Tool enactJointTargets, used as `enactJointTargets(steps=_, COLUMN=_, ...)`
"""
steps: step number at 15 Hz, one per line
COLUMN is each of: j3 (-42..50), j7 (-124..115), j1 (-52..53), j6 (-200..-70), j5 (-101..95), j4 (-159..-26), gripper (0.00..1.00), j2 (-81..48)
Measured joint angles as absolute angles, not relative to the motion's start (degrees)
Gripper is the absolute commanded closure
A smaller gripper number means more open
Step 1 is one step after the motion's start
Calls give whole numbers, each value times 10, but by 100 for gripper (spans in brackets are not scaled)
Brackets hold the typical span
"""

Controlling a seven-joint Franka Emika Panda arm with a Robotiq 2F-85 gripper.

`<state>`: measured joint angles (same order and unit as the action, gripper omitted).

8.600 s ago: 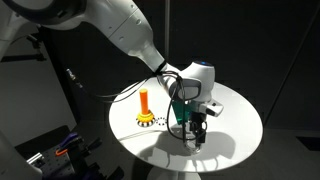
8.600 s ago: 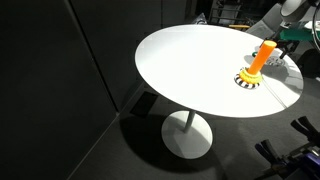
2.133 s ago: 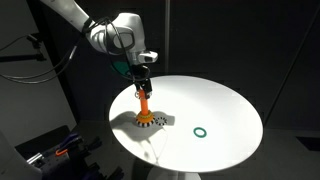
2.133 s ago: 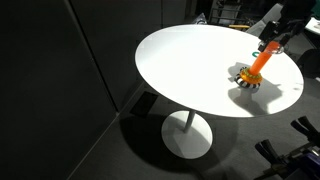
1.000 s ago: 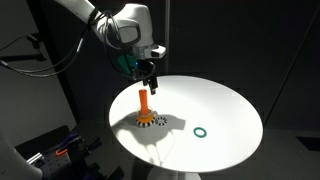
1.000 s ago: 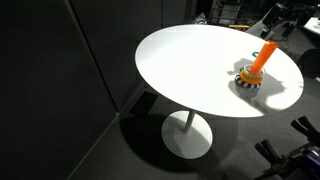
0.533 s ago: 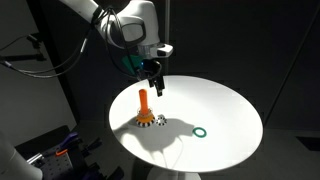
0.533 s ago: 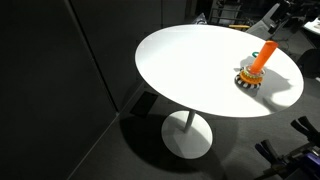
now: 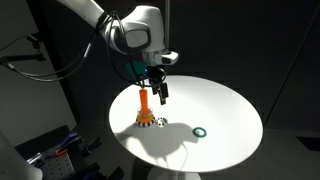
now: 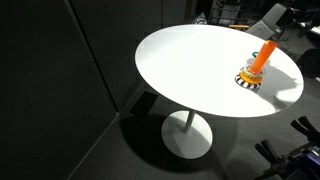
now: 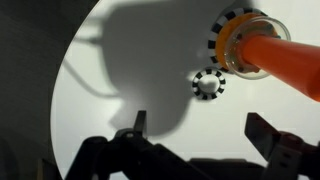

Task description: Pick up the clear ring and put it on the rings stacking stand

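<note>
White round table [image 9: 225, 110]: black gripper [image 9: 160, 93] has drawn off right of the orange-peg rings stacking stand [image 9: 146, 106], jaws wide, empty; clear plastic ring [image 11: 232, 55] apparently seated, task likely done.

Two seconds ago the gripper [image 9: 161, 92] sat directly over the peg of the stand [image 9: 146, 108]. Since then it has come off the peg and slid steadily to the right. It now hangs just beside the peg's top, not touching it.
</note>
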<state>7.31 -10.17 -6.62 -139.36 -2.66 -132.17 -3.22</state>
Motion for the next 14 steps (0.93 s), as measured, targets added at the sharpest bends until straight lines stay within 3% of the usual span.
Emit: enactJointTargets(steps=14, j3=91, j7=-94, j1=-75, j6=-1411, j5=-27, j4=-1322, gripper=0, j2=-116)
